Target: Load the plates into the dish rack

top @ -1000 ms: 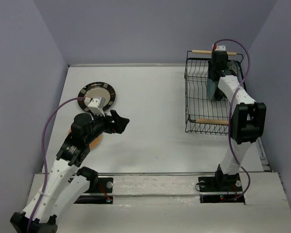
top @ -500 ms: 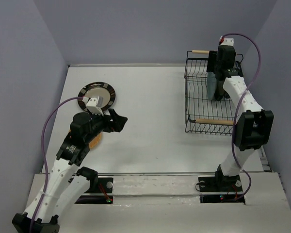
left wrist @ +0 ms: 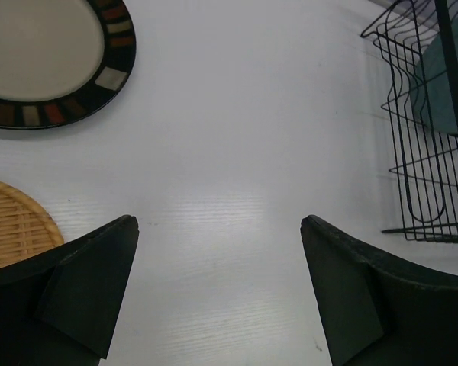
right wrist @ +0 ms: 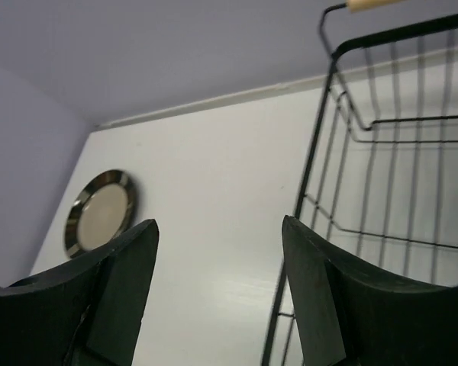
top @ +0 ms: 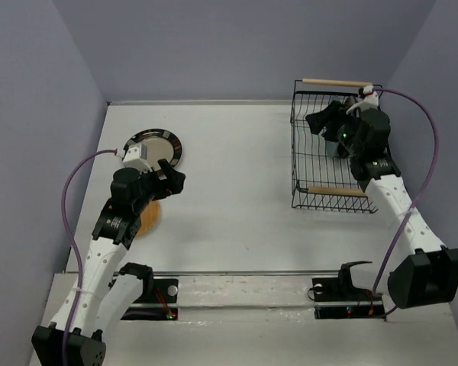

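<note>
White table carries 2 plates left to load: dark-rimmed plate and orange-tan plate. Dish rack holds 1 teal plate and 2 darker plates. Left gripper and right gripper gape wide, empty.

Flat at left, dark-rimmed plate and orange-tan plate; teal plate and 2 darker plates upright in rack.

Plain lavender walls on three sides, white table, soft even light
</note>
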Controlling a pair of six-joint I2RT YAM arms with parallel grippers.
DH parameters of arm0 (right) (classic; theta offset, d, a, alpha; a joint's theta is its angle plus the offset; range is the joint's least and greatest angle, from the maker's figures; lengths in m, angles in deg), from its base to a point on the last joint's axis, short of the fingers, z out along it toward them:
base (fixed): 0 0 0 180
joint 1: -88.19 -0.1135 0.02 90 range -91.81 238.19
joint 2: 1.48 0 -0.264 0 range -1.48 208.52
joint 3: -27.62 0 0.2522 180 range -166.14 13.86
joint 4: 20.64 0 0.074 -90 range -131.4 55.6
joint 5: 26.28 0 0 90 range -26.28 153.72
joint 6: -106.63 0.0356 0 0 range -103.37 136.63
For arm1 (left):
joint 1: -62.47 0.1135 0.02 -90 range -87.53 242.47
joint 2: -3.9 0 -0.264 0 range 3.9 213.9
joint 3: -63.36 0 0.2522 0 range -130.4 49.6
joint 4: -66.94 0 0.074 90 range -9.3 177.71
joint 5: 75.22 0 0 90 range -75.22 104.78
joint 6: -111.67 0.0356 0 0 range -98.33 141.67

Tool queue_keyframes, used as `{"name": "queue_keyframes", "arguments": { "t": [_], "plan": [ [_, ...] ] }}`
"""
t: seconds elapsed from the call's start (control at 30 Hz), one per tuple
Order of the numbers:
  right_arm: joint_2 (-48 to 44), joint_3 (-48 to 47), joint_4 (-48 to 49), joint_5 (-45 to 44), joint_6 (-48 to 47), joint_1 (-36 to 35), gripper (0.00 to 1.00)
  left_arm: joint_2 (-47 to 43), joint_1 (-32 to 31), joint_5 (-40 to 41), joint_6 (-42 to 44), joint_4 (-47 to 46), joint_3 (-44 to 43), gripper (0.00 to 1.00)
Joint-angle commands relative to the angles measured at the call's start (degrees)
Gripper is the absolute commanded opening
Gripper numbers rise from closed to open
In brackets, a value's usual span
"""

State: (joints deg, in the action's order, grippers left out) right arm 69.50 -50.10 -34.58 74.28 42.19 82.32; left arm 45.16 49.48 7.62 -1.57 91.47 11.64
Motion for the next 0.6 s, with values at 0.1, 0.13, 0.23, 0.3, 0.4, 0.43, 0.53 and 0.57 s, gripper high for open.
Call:
{"name": "queue_keyframes", "arguments": {
  "t": [0.1, 0.13, 0.23, 0.3, 0.4, 0.43, 0.53, 0.57],
  "plan": [
    [-7.08, 8.5, 12.57, 9.47, 6.61, -10.2, 0.71, 7.51, 4.64, 5.32, -11.02, -10.23, -5.1, 0.99],
    [-7.78, 9.64, 12.84, 9.82, 6.43, -12.39, 0.71, 9.7, 5.95, 2.88, -12.42, -12.15, -5.63, 0.99],
    [-9.27, 11.74, 14.42, 11.4, 6.69, -15.65, 0.71, 13.31, 6.31, 5.12, -15.95, -14.27, -7.92, 0.99],
    [-10.16, 12.54, 14.95, 12.19, 7.13, -16.8, 0.71, 16.9, 7.27, 10.28, -16.31, -14.37, -9.5, 0.99],
    [-12.88, 15.09, 16.44, 13.77, 7.66, -19.09, 0.7, 21.84, 12.98, 9.29, -17.18, -15.59, -10.12, 0.99],
    [-13.75, 15.71, 16.79, 13.86, 7.75, -19.61, 0.7, 23.07, 15.78, 7.61, -18.05, -18.12, -9.69, 0.99],
    [-17.1, 18.25, 16.71, 14.04, 7.92, -20.32, 0.7, 28.07, 23.09, 2.86, -20.52, -21.56, -8.63, 0.99],
    [-17.89, 18.87, 16.71, 14.13, 8.1, -20.93, 0.7, 29.31, 24.93, 3.11, -20.35, -22.1, -8.54, 0.99]
  ]
}}
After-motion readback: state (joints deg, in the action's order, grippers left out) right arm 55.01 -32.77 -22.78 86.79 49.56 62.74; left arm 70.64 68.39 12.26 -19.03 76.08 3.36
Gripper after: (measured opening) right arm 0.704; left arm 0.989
